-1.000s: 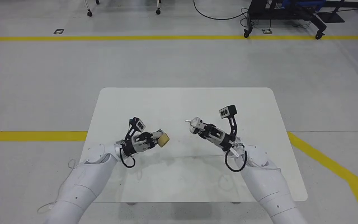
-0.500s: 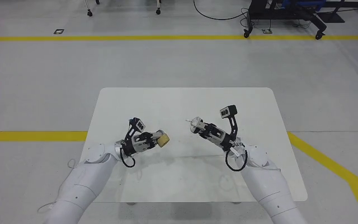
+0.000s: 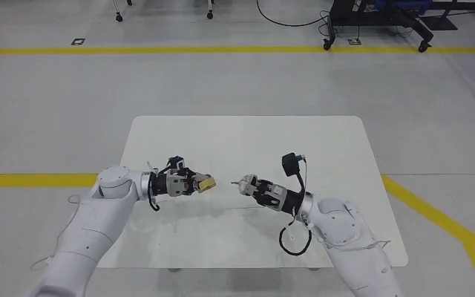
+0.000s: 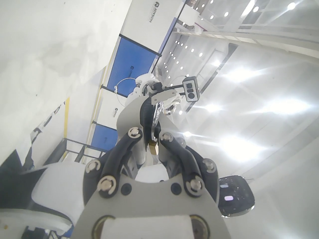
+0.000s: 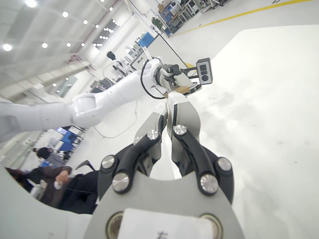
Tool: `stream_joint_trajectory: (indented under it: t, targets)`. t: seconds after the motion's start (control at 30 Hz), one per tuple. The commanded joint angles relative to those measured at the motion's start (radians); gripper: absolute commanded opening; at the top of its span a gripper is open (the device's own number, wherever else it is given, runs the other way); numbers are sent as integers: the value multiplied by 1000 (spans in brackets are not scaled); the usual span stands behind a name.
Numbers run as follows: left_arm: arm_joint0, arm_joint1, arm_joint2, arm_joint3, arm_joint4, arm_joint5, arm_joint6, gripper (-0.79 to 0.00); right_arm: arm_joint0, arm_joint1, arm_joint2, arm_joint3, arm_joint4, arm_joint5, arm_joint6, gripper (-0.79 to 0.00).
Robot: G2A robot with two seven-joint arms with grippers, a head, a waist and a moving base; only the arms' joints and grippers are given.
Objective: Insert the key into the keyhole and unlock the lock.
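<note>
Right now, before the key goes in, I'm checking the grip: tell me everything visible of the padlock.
The padlock is small and blocky, brass-coloured metal by its look. The left pincer is shut on it and holds it above the white table, its body jutting out toward the key, without touching it. The silver shackle shows between the fingers; the keyhole cannot be made out.

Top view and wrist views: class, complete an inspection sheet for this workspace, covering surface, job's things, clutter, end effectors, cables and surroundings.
surface: white table with rounded corners
job's things: brass lock and key held over the table, key tip pointing at the lock, a gap between them
clutter: nothing seen
end effectors: left end effector shut on the lock; right end effector shut on the key
cables: black cable loop at the right arm's wrist
surroundings: yellow floor lines; wheeled frame
</note>
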Motion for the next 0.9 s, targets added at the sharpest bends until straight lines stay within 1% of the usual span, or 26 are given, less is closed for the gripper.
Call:
stream_joint_trajectory:
  t: [0.0,0.1,0.47,0.57,0.6,0.67,0.8,0.87]
  targets:
    - [-12,0,1,-1,1,18,-11,-785,-16,2,5,-9,-50,-32,-37,-785]
    - [-15,-4,1,-2,-28,13,-19,-785,-19,2,5,-10,-54,-36,-41,-785]
    - [-15,-4,1,-2,-28,13,-19,-785,-19,2,5,-10,-54,-36,-41,-785]
    - [7,2,-8,-33,1,-1,53,-785,-19,2,5,-16,-59,-37,-42,-785]
    - [8,6,-11,-43,30,-2,73,-785,-18,4,6,-44,-106,-45,-40,-785]
    - [15,14,-16,-68,66,11,88,-785,-31,10,15,-113,-255,-40,-46,-785]
    - [29,25,-16,-120,101,56,71,-785,-75,17,9,-232,-502,-67,-97,-785]
    - [35,27,-9,-146,123,72,75,-785,-105,20,5,-297,-682,-51,-139,-785]
